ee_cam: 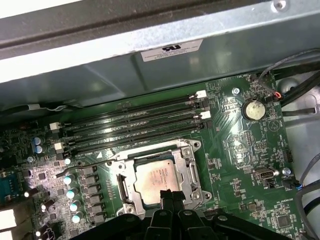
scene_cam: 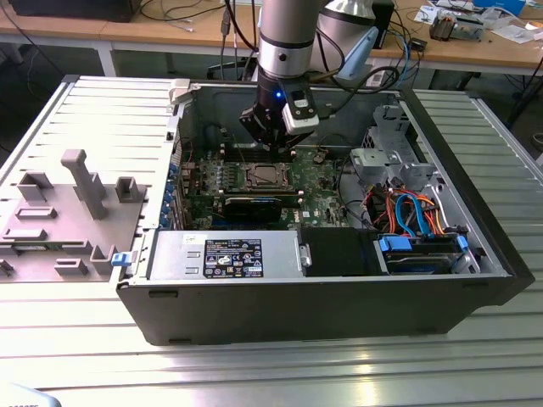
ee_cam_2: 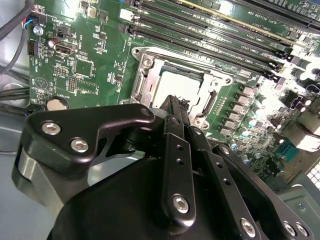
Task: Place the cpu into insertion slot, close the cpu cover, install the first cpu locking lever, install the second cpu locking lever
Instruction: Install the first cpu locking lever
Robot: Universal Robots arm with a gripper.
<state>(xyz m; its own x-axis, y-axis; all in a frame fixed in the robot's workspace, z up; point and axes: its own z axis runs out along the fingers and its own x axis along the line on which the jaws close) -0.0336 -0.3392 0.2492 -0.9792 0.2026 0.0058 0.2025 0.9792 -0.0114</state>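
The cpu (ee_cam: 156, 180) lies flat in the insertion slot (ee_cam: 131, 206), its silvery top showing through the opening of the cpu cover (ee_cam: 186, 159). The cover lies down flat around the chip. In the second wrist view the cpu (ee_cam_2: 176, 86) sits inside the cover (ee_cam_2: 144, 82) as well. A thin lever rod (ee_cam: 95, 162) runs out from the socket's corner beside the memory slots. My gripper (ee_cam: 170, 196) hangs just above the socket's edge, fingers (ee_cam_2: 171, 111) pressed together with nothing between them. From outside, the gripper (scene_cam: 276, 146) hovers over the slot (scene_cam: 265, 176) in the open case.
Long memory slots (ee_cam: 135, 125) run beside the socket. A black graphics card (scene_cam: 252, 205) lies across the board. The case walls (scene_cam: 297, 309) enclose the board, with cables and a drive cage (scene_cam: 416, 216) on the exterior view's right. Grey fixtures (scene_cam: 76, 182) stand at its left.
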